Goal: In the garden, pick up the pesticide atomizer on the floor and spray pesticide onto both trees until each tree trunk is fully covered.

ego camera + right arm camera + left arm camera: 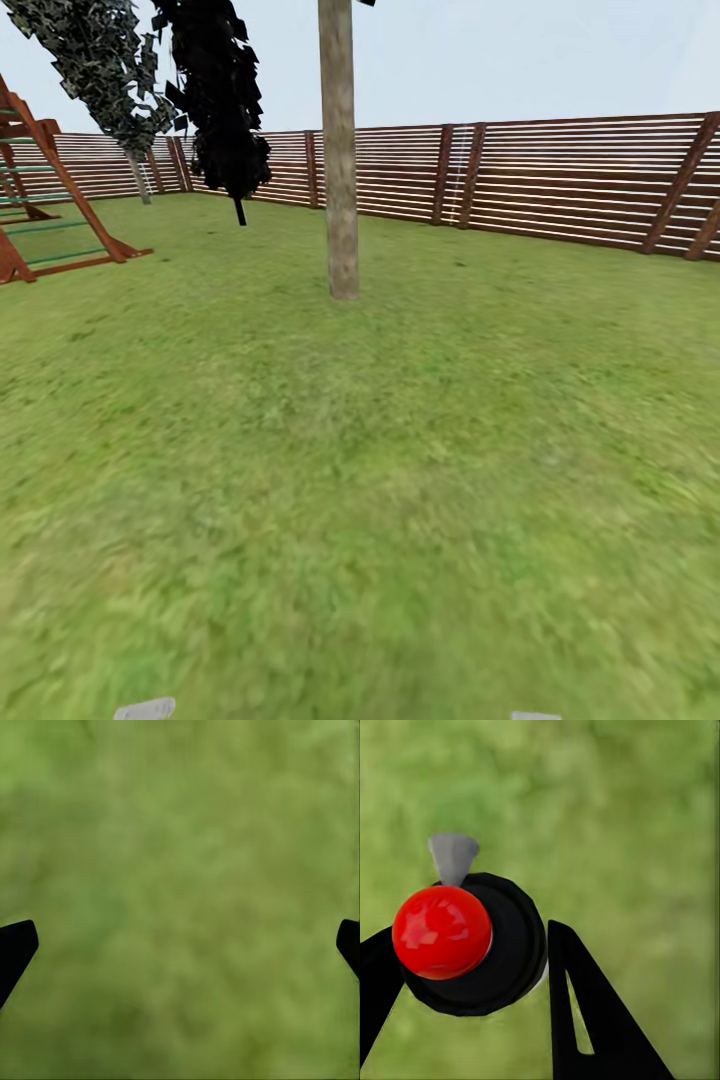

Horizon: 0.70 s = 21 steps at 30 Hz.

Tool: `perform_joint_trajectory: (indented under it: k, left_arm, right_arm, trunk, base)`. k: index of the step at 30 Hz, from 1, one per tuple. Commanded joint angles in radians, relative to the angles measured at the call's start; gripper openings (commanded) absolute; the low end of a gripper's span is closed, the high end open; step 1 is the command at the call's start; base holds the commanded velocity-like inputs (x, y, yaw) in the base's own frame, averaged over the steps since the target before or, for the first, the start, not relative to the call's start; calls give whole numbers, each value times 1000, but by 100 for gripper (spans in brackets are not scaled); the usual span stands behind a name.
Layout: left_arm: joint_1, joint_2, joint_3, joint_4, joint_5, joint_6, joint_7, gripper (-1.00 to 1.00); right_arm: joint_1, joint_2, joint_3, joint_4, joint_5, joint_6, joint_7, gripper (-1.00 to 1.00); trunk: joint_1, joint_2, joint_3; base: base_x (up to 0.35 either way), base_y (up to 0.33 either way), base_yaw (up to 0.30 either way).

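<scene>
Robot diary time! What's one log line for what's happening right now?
left gripper: shut on atomizer | right gripper: open, over grass | tree trunk: ahead on lawn | no spray seen

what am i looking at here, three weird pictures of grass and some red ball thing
A wheeled robot with two arms, rendered in a simulator. The head camera looks over a green lawn to a pale mottled tree trunk, a brown slatted wooden fence and a red-brown wooden climbing frame. The other two cameras sit by each pincer, looking down at grass. The left pincer grips the atomizer, a black round bottle with a red knob and grey nozzle. The right pincer is open and empty.
</scene>
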Motion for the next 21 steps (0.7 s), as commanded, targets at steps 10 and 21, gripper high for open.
perform_joint_trajectory:
  k: [10, 21]
  left_arm:
    - [-1, 0, 2, 1, 7, -3, -2, -100]
    - [-1, 0, 2, 1, 7, -3, -2, -100]
  right_arm:
    - [0, 0, 9, 1, -9, -3, -2, 100]
    - [0, 0, 9, 1, -9, -3, -2, 100]
  trunk:
    - [0, 0, -1]
    - [0, 0, -1]
  base:
    - [337, 0, 0]
    - [337, 0, 0]
